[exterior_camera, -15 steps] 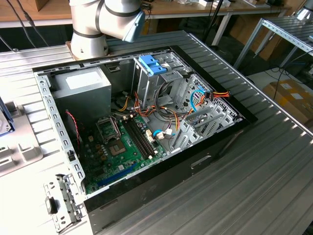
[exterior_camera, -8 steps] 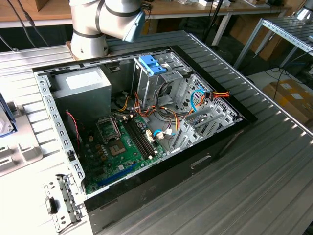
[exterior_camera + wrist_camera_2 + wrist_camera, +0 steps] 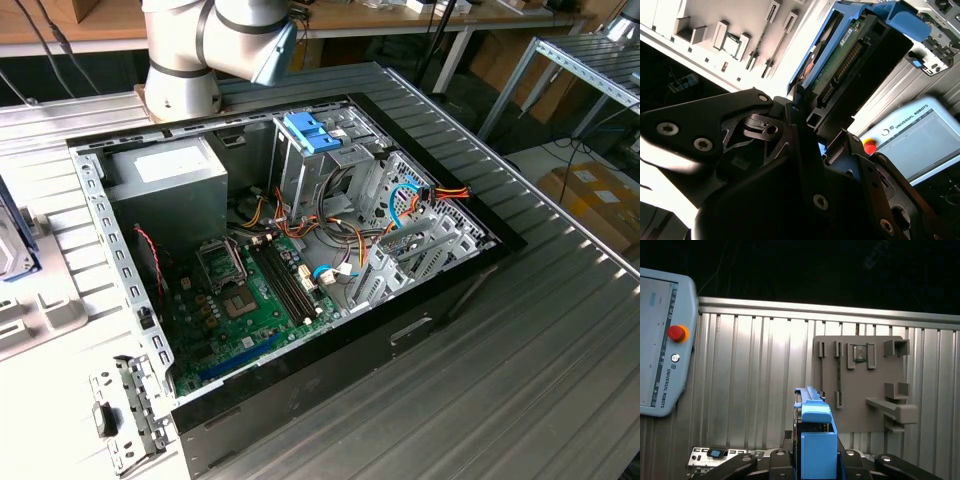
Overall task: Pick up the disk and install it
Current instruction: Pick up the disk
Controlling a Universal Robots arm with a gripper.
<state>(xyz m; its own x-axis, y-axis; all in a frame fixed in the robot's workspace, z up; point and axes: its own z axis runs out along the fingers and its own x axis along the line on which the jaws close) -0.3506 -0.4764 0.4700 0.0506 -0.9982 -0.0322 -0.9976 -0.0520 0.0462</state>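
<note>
The disk (image 3: 816, 440), a grey drive in a light-blue carrier with a brighter blue end tab, stands on edge between the black fingers of my gripper (image 3: 815, 462). In the second wrist view the disk (image 3: 855, 55) rises out of the gripper (image 3: 807, 117), which is shut on its end, with the circuit board and connector side showing. In the exterior view a blue-edged part of the disk (image 3: 14, 240) shows at the left edge, above the white table and well away from the open computer case (image 3: 300, 250).
A grey fixture plate (image 3: 860, 385) with slots and a small chip lies on the ribbed metal table. A teach pendant (image 3: 660, 340) with a red stop button lies beside it. The case holds a motherboard (image 3: 250, 290), cables and a blue-topped drive bay (image 3: 313, 132).
</note>
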